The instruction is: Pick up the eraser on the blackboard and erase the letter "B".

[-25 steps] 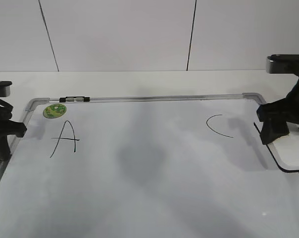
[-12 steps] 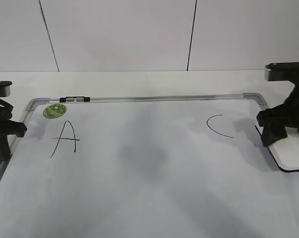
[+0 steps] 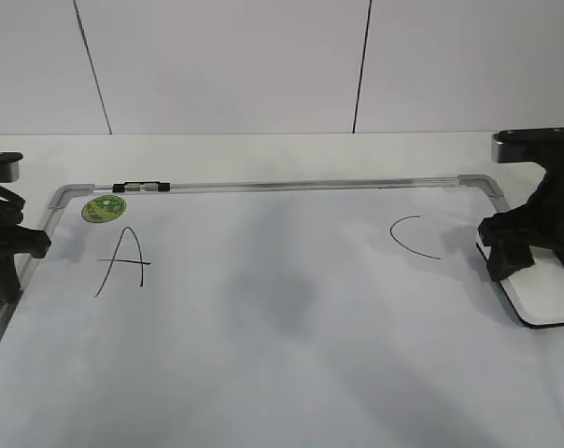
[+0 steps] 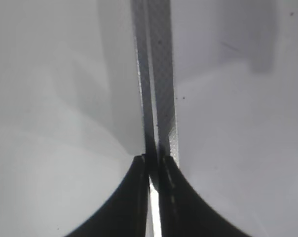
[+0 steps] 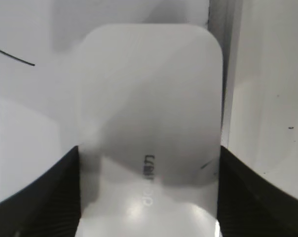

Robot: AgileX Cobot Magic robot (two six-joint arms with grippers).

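Note:
The blackboard [image 3: 282, 355] is a white dry-erase board lying flat. It shows a letter "A" [image 3: 123, 261] at the left and a "C" [image 3: 413, 238] at the right. No letter "B" shows between them; that area is blank. My right gripper [image 3: 534, 257] is shut on the white eraser [image 3: 548, 297] at the board's right edge. In the right wrist view the eraser [image 5: 149, 98] fills the space between the jaws [image 5: 149, 197]. My left gripper [image 3: 11, 247] is shut and empty at the board's left edge, over its frame [image 4: 159, 74], as the left wrist view [image 4: 154, 160] shows.
A round green magnet [image 3: 102, 208] sits on the board's far left corner above the "A". A black clip [image 3: 142, 187] sits on the far frame rail. The board's right frame [image 5: 223, 49] runs beside the eraser. A white wall stands behind the table.
My right gripper has shifted slightly left and down with the eraser, which now sits a little lower at the board's right edge. The left arm has not moved.

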